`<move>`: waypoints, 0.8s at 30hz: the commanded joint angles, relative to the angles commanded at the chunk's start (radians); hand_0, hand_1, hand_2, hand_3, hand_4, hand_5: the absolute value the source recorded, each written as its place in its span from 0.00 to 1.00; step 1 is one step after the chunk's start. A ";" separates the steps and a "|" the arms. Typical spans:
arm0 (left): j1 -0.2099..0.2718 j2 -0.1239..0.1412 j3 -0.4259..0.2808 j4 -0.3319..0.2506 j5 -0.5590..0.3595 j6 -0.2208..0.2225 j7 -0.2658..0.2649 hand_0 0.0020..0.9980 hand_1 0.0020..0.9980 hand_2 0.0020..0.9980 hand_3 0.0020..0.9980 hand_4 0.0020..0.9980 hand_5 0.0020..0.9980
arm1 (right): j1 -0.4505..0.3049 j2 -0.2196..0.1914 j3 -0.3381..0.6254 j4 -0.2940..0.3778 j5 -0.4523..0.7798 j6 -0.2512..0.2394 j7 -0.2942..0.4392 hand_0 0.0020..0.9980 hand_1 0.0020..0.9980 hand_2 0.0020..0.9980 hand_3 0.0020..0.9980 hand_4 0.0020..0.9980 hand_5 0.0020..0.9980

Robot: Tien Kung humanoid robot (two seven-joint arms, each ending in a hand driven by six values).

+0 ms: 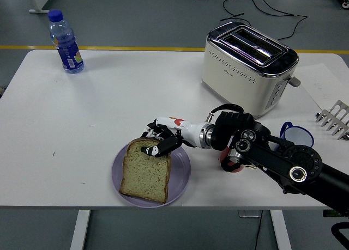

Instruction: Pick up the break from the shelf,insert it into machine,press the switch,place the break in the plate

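Observation:
A slice of bread (145, 170) lies nearly flat on the purple plate (181, 174) near the table's front edge. My right hand (161, 141) reaches in from the right and its fingers are still pinched on the slice's top right corner. The cream and chrome toaster (248, 65) stands at the back right with both slots empty. The left arm does not show.
A blue water bottle (65, 41) stands at the far left. A red cup (231, 162) sits partly hidden behind my right forearm. A blue-rimmed object (298, 134) and a white rack (334, 119) are at the right edge.

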 joint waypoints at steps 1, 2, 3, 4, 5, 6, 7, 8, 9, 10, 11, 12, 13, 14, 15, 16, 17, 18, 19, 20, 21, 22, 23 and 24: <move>0.000 0.000 0.000 0.000 0.000 0.000 0.000 0.70 0.66 0.72 0.74 0.50 1.00 | 0.000 0.000 0.000 -0.001 -0.001 0.001 0.002 0.42 0.49 0.54 0.56 0.42 0.00; 0.000 0.000 0.001 0.000 -0.001 0.000 0.000 0.70 0.66 0.72 0.74 0.50 1.00 | 0.001 0.005 -0.001 -0.008 -0.005 0.004 0.014 0.42 0.49 0.54 0.56 0.42 0.00; -0.001 0.000 0.000 0.000 -0.001 0.000 0.000 0.70 0.66 0.72 0.74 0.50 1.00 | 0.003 0.008 -0.001 -0.013 -0.010 0.006 0.023 0.42 0.49 0.54 0.56 0.42 0.00; -0.001 0.000 0.000 0.000 0.000 0.000 0.000 0.70 0.66 0.72 0.74 0.50 1.00 | 0.005 0.012 -0.001 -0.017 -0.015 0.008 0.032 0.42 0.49 0.54 0.56 0.42 0.00; -0.001 0.000 -0.001 0.000 0.000 0.000 0.001 0.70 0.66 0.72 0.74 0.50 1.00 | 0.006 0.015 0.000 -0.020 -0.018 0.011 0.040 0.42 0.49 0.54 0.56 0.42 0.00; -0.002 0.000 -0.001 0.000 0.001 0.000 0.001 0.70 0.67 0.72 0.73 0.50 1.00 | 0.008 0.017 0.000 -0.023 -0.020 0.013 0.046 0.59 0.63 0.63 0.68 0.48 0.00; -0.002 0.000 -0.001 0.000 0.001 0.000 0.001 0.70 0.67 0.72 0.73 0.50 1.00 | 0.010 0.020 0.002 -0.026 -0.024 0.019 0.052 0.59 0.63 0.63 0.68 0.48 0.00; -0.002 0.000 -0.001 0.000 0.001 0.000 0.001 0.70 0.67 0.72 0.73 0.50 1.00 | 0.011 0.021 0.002 -0.029 -0.027 0.023 0.054 0.59 0.63 0.63 0.68 0.48 0.00; -0.002 0.000 -0.002 0.000 0.001 0.000 0.001 0.70 0.67 0.72 0.73 0.50 1.00 | 0.013 0.022 0.003 -0.031 -0.031 0.028 0.056 0.59 0.63 0.63 0.68 0.48 0.00; -0.002 0.000 -0.001 0.000 0.001 0.000 0.001 0.70 0.67 0.72 0.73 0.50 1.00 | 0.014 0.023 0.002 -0.034 -0.038 0.033 0.059 0.59 0.63 0.63 0.68 0.48 0.00; -0.002 0.000 -0.001 0.000 0.001 0.000 0.001 0.70 0.67 0.72 0.73 0.50 1.00 | 0.014 0.023 0.002 -0.035 -0.042 0.036 0.060 0.59 0.63 0.63 0.68 0.48 0.00; -0.002 0.000 0.000 0.000 0.000 0.000 0.000 0.70 0.67 0.72 0.73 0.50 1.00 | 0.015 0.022 0.001 -0.038 -0.048 0.042 0.063 0.70 0.70 0.72 0.79 0.53 0.01; -0.002 0.000 0.001 0.000 -0.001 0.000 0.000 0.70 0.67 0.72 0.73 0.50 1.00 | 0.015 0.022 0.001 -0.040 -0.052 0.045 0.064 0.70 0.70 0.72 0.79 0.53 0.01; -0.002 0.000 0.001 0.000 -0.001 0.000 0.000 0.70 0.67 0.72 0.73 0.50 1.00 | 0.015 0.022 0.001 -0.041 -0.053 0.046 0.064 0.70 0.70 0.72 0.79 0.53 0.01; -0.002 0.000 -0.001 0.000 0.000 0.000 0.000 0.70 0.67 0.72 0.73 0.50 1.00 | 0.015 0.022 0.000 -0.045 -0.059 0.050 0.066 0.70 0.70 0.72 0.79 0.53 0.01; -0.003 0.000 -0.001 0.000 -0.001 0.000 0.000 0.70 0.67 0.72 0.73 0.50 1.00 | 0.015 0.022 0.000 -0.047 -0.064 0.051 0.068 0.70 0.70 0.72 0.79 0.53 0.01; -0.003 0.000 0.002 0.000 -0.004 0.000 0.000 0.70 0.67 0.72 0.73 0.50 1.00 | 0.015 0.022 0.001 -0.053 -0.078 0.051 0.075 0.70 0.70 0.72 0.79 0.53 0.01; -0.003 0.001 0.003 0.000 -0.004 0.000 0.000 0.70 0.67 0.72 0.73 0.50 1.00 | 0.015 0.023 0.002 -0.056 -0.084 0.051 0.079 0.77 0.75 0.80 0.84 0.57 0.04; -0.004 0.000 0.002 0.000 -0.003 0.000 0.000 0.70 0.67 0.72 0.73 0.50 1.00 | 0.015 0.024 0.003 -0.060 -0.094 0.050 0.084 0.77 0.75 0.80 0.84 0.57 0.04; -0.004 0.000 0.002 0.000 -0.002 0.000 0.000 0.70 0.67 0.72 0.73 0.50 1.00 | 0.015 0.024 0.004 -0.061 -0.098 0.050 0.086 0.77 0.75 0.80 0.84 0.57 0.04; -0.004 0.001 0.002 0.000 -0.003 0.000 0.000 0.70 0.67 0.72 0.73 0.50 1.00 | 0.016 0.025 0.004 -0.063 -0.105 0.049 0.090 0.77 0.75 0.80 0.84 0.57 0.04; -0.004 0.001 0.003 0.000 -0.004 0.000 0.000 0.70 0.67 0.72 0.73 0.50 1.00 | 0.016 0.025 0.005 -0.065 -0.115 0.048 0.095 0.77 0.75 0.80 0.84 0.57 0.04; -0.005 0.001 0.003 0.000 -0.004 0.000 0.000 0.70 0.67 0.72 0.73 0.50 1.00 | 0.017 0.025 0.007 -0.068 -0.130 0.047 0.102 0.77 0.75 0.80 0.84 0.57 0.04; -0.005 0.001 0.003 0.000 -0.004 0.000 0.000 0.70 0.67 0.72 0.73 0.50 1.00 | 0.017 0.025 0.007 -0.069 -0.136 0.047 0.105 0.88 0.84 0.95 0.96 0.63 0.08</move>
